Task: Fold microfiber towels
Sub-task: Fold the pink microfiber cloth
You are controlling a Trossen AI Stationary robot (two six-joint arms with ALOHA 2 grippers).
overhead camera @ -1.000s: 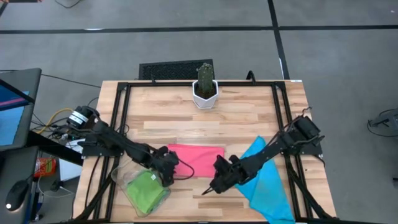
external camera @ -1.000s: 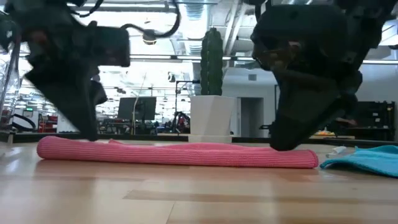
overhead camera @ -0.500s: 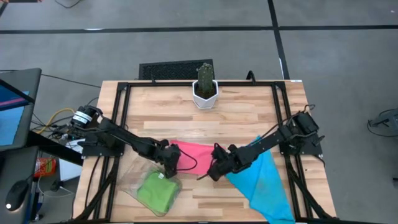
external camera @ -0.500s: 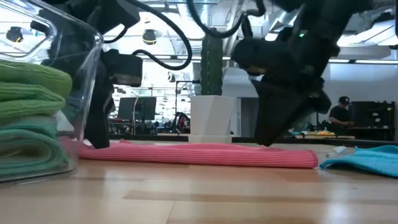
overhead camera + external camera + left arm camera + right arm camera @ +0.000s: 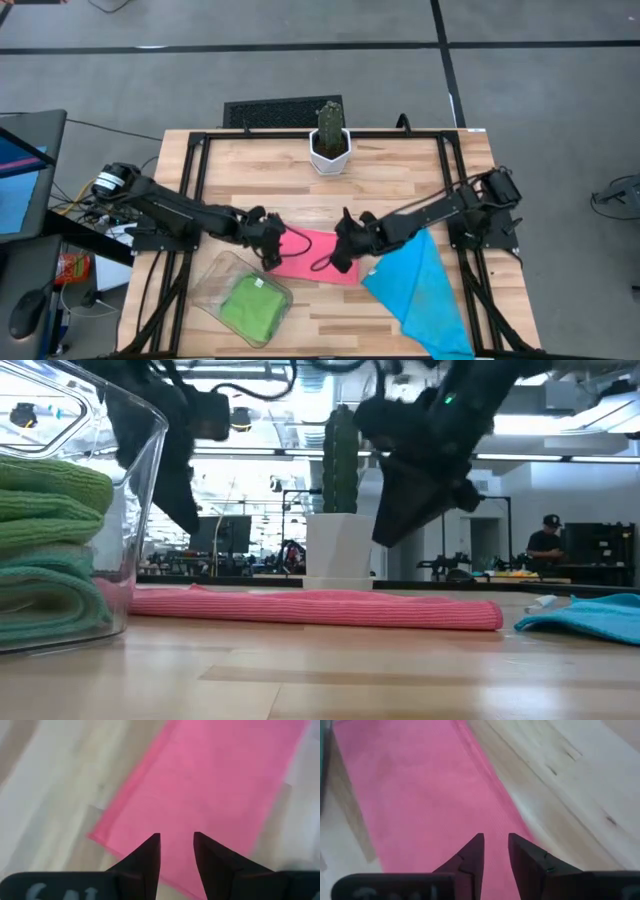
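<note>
A hot pink towel (image 5: 325, 258) lies flat as a folded strip on the table's middle, and it also shows in the low view (image 5: 320, 608). My left gripper (image 5: 272, 252) hovers over its left end and my right gripper (image 5: 338, 256) over its right part. Both are clear above it in the low view, the left gripper (image 5: 190, 520) and the right gripper (image 5: 390, 530). In the wrist views the left gripper (image 5: 176, 836) and the right gripper (image 5: 495, 836) each show a narrow empty gap, with pink cloth below. A sky blue towel (image 5: 425, 290) lies spread at the near right. Folded green towels (image 5: 248, 305) lie in a clear bin.
The clear plastic bin (image 5: 215, 282) stands at the near left, close to the pink towel's left end, and it fills the low view's left side (image 5: 140, 480). A cactus in a white pot (image 5: 330, 145) stands at the far middle. Bare wood lies between the pot and the towel.
Both grippers have gone from the pink towel's near edge toward the table's far edge and risen clear of it. The pink towel stays flat on the table. The clear bin has shifted toward the table's right, into the low view.
</note>
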